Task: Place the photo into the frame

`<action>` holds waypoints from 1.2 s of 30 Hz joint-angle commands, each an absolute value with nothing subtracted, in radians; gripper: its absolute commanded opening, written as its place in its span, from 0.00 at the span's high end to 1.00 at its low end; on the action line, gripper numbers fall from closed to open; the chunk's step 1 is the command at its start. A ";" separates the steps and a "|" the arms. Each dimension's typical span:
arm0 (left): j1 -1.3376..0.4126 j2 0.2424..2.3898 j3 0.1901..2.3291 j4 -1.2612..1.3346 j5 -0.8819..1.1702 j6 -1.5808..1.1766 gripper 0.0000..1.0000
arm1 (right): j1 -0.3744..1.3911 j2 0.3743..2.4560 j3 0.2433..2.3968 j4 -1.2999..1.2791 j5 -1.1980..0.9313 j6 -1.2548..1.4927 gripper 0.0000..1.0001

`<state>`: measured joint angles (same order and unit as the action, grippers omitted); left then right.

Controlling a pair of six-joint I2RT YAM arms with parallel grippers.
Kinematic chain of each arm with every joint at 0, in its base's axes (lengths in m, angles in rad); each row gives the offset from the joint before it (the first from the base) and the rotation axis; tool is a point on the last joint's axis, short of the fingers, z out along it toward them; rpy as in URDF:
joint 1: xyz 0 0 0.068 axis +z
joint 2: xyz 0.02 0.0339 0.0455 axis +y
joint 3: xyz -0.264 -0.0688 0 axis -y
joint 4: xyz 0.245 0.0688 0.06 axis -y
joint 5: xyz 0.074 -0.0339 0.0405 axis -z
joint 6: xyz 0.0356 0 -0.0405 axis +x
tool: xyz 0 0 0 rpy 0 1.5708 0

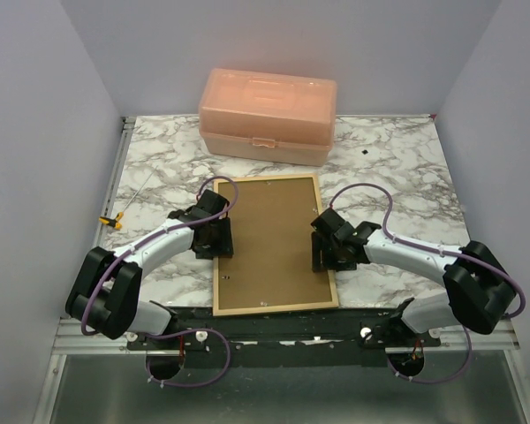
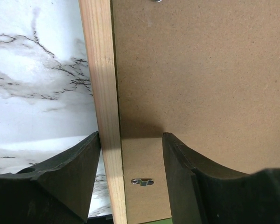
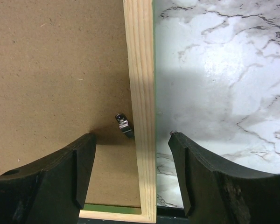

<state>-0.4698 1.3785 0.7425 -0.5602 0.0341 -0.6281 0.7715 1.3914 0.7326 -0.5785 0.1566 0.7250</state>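
A: Checking the frame [image 1: 274,308]. Where does it sit?

B: Flat on the marble table [image 1: 397,168], centred between the arms, pale wood back facing up. The brown backing board [image 1: 269,238] fills the opening. A sliver of green front shows at the near edge in the right wrist view.

A: Left gripper [image 1: 214,231]?

B: Spread apart and gripping nothing. It straddles the left rail [image 2: 102,93], one finger [image 2: 74,177] over the marble and the other over the board. A small metal clip [image 2: 142,181] sits on the board between them.

A: Right gripper [image 1: 327,247]?

B: Mirror image. The jaws are wide apart across the right rail [image 3: 140,70], with the outer finger [image 3: 200,177] over the marble and the inner over the board. A turn clip [image 3: 123,123] lies just beside the rail, ahead of the gap.

A: Anything else on the table?

B: A peach plastic box [image 1: 267,115] at the far edge with its lid shut, right behind the frame. A thin rod tool with a yellow handle [image 1: 113,221] lies at the left edge.
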 commanded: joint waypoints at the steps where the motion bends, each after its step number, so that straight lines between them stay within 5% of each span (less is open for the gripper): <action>1: -0.468 1.351 0.732 -0.514 0.083 -0.620 0.46 | 0.778 1.432 0.728 -0.623 0.232 0.721 0.28; 5: -0.468 1.346 0.730 -0.512 0.089 -0.617 0.51 | 0.777 1.430 0.733 -0.595 0.256 0.707 0.34; 12: -0.468 1.344 0.723 -0.498 0.104 -0.612 0.61 | 0.775 1.446 0.717 -0.549 0.261 0.711 0.71; 20: -0.467 1.341 0.706 -0.481 0.117 -0.603 0.65 | 0.774 1.448 0.726 -0.525 0.269 0.713 1.00; 23: -0.468 1.345 0.708 -0.483 0.118 -0.600 0.65 | 0.774 1.446 0.744 -0.526 0.245 0.694 0.92; 26: -0.468 1.346 0.708 -0.481 0.118 -0.598 0.66 | 0.771 1.426 0.756 -0.525 0.228 0.691 0.53; 28: -0.468 1.349 0.707 -0.479 0.119 -0.598 0.66 | 0.767 1.413 0.764 -0.525 0.214 0.686 0.40; 36: -0.468 1.359 0.708 -0.473 0.125 -0.595 0.67 | 0.754 1.447 0.780 -0.513 0.186 0.659 0.34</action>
<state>-0.4603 1.3609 0.7124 -0.5251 0.0666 -0.5896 0.7631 1.4117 0.7551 -0.5533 0.2115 0.6781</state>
